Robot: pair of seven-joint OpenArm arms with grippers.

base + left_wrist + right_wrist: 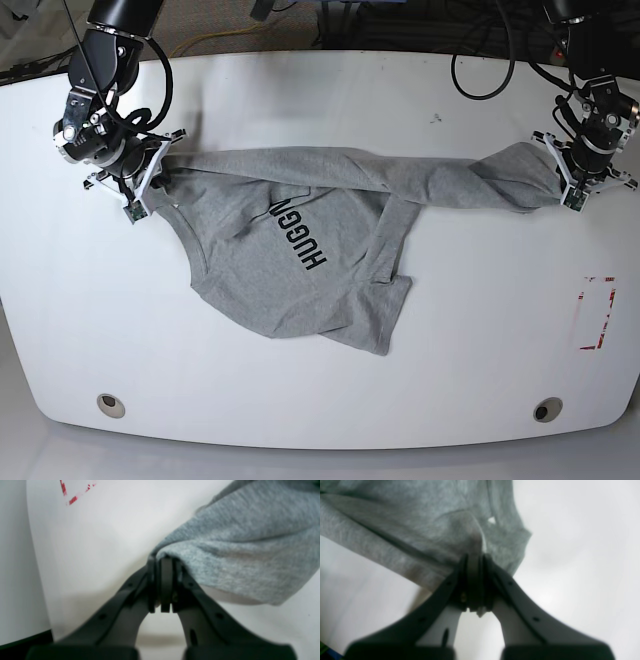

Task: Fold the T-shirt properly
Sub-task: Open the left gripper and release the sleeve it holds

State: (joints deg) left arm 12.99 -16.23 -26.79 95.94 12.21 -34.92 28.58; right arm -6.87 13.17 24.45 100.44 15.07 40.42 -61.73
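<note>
Clearly, both sets of fingers (163,580) (475,580) gripped the unfolded, stretched shirt (300,250) over the table (320,400), folding barely begun.

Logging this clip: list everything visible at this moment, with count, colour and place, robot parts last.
T-shirt: one, heather grey with black lettering, stretched across the table's middle, partly bunched.
table: one, white, fills the base view.
red marking: one, red rectangle outline, near the table's edge on the base view's right.
round holes: two, grey, near the table's front edge.
cables: several, black, behind the table.
left gripper: one, black, shut on the T-shirt, base view's right.
right gripper: one, black, shut on the T-shirt, base view's left.
</note>
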